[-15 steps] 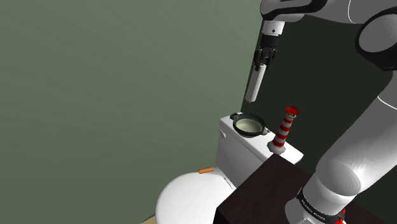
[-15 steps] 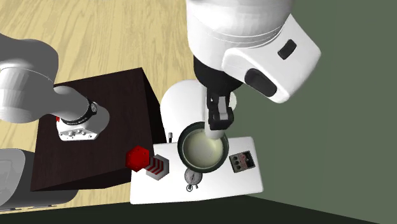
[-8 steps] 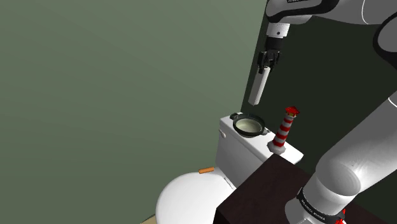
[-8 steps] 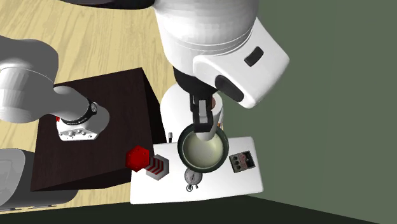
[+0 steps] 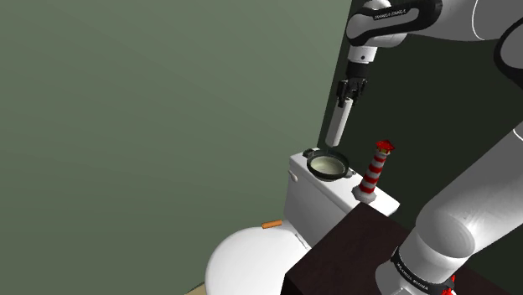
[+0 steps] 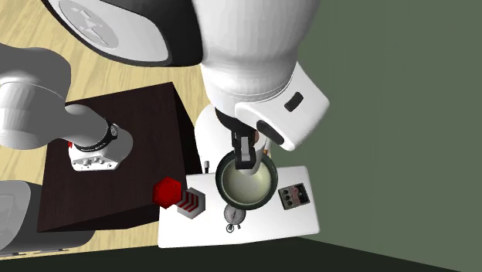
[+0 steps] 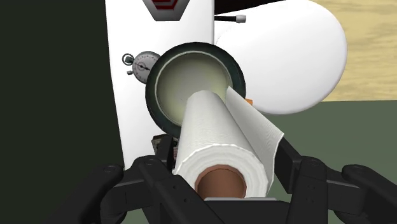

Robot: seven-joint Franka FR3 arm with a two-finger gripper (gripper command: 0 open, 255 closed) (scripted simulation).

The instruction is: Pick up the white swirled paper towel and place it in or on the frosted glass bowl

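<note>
A white paper towel roll (image 5: 336, 127) (image 7: 216, 140) with a brown core hangs nearly upright in the air, clasped at its upper end by my black gripper (image 5: 349, 89) (image 7: 219, 168), which is shut on it. A loose sheet flap sticks out from the roll's side. Below the roll stands the bowl (image 5: 328, 165) (image 6: 247, 182) (image 7: 194, 79), dark-rimmed with a pale inside, on the white toilet tank lid (image 5: 335, 191). The roll's lower end points down at the bowl's inside, a short gap above it.
A red-and-white striped lighthouse figure (image 5: 375, 171) stands on the tank beside the bowl. A small round clock (image 6: 235, 215) and a dark little box (image 6: 293, 198) also lie on the lid. The toilet seat (image 5: 243, 260) and my dark stand (image 5: 352, 256) lie below.
The gripper has lowered with the roll and drifted slightly toward the shoulder view's right, bringing the roll closer over the bowl. The arm's wrist has turned.
</note>
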